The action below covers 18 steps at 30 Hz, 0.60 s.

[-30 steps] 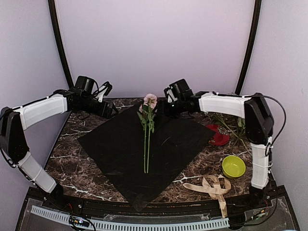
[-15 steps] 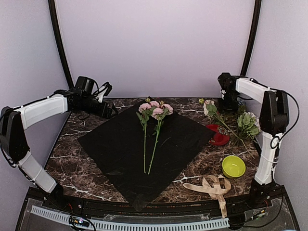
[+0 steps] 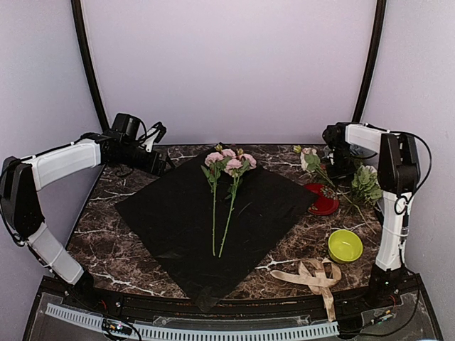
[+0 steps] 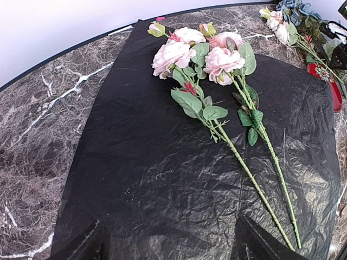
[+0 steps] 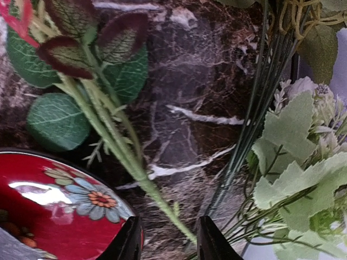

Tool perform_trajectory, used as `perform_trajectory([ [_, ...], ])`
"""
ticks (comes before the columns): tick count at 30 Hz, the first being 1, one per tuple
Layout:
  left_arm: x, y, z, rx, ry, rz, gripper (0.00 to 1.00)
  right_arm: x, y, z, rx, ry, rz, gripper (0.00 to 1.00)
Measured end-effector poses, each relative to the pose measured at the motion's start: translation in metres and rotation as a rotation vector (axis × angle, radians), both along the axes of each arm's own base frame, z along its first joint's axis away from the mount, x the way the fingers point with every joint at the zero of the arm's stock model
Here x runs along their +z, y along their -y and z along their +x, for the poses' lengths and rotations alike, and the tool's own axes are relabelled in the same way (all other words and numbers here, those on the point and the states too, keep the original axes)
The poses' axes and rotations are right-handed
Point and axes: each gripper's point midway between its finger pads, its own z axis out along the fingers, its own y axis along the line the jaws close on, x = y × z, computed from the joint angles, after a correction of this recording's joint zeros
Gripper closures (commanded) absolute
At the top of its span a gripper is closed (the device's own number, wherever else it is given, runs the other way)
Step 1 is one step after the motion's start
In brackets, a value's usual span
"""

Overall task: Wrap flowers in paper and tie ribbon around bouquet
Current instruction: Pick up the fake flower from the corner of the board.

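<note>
The black paper (image 3: 213,220) lies as a diamond mid-table, and two pink flowers (image 3: 222,192) rest on it, blooms to the back. The left wrist view shows them too, flowers (image 4: 217,81) on paper (image 4: 162,179). My left gripper (image 3: 161,162) hovers open over the paper's back-left edge, its jaws (image 4: 173,244) empty. My right gripper (image 3: 337,160) hangs low over loose flowers (image 3: 355,181) at the back right. Its fingers stand apart, and a green stem (image 5: 116,146) runs between them at the right gripper (image 5: 168,238). The beige ribbon (image 3: 314,275) lies crumpled at the front right. No bouquet is in view.
A red patterned dish (image 3: 323,202) sits just off the paper's right corner, close under my right gripper as the red dish (image 5: 49,216). A lime-green bowl (image 3: 345,245) stands in front of it. Pale green leafy sprigs (image 5: 295,179) crowd the right gripper's far side.
My right arm has swung from the paper's back corner to the flower pile at the back right, leaving a second pink stem on the paper. Its jaws have narrowed. The left arm has held still.
</note>
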Motion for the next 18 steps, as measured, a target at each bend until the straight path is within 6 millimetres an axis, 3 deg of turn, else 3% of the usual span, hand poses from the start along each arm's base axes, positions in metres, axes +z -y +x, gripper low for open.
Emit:
perform_trajectory([
  [3,0.0,0.0,0.0,0.0,0.0,0.0,0.18,-0.004,0.006,-0.004,-0.003,-0.015,-0.011,0.62],
  [11,0.0,0.0,0.0,0.0,0.001,0.001,0.18,-0.021,0.016,-0.025,0.004,-0.093,-0.031,0.64],
  [18,0.0,0.0,0.0,-0.002,0.002,0.003,0.18,-0.026,0.024,-0.016,0.021,-0.074,-0.03,0.72],
])
